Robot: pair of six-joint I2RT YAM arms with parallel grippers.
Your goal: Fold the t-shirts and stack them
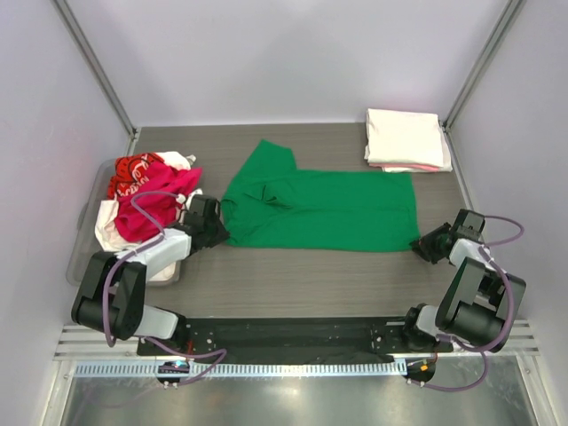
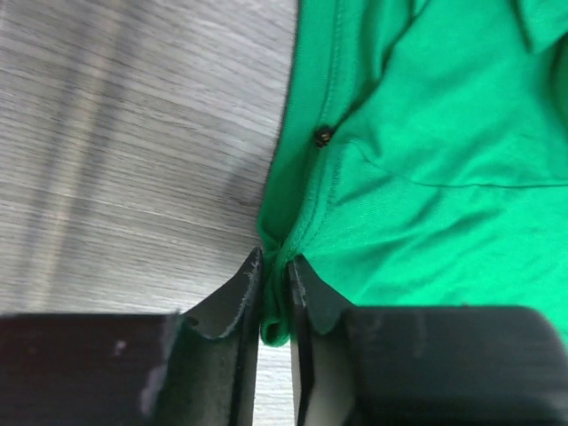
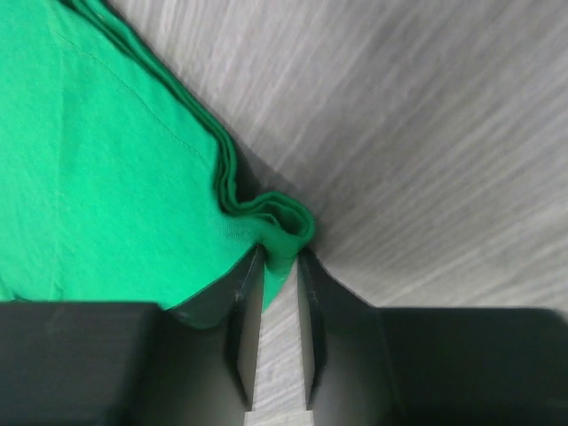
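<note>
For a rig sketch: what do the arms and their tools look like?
The left arm and right arm are blocky black links with pale grey sections, each trailing a looping purple cable. The left tool and right tool have two flat matt-black fingers, scuffed at the tips.

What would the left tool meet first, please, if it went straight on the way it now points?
The green t-shirt: the left tool is pinching its edge, and more of its fabric lies straight ahead.

Grey wood-grain table (image 1: pixel 293 284) enclosed by plain pale walls (image 1: pixel 293 53).
</note>
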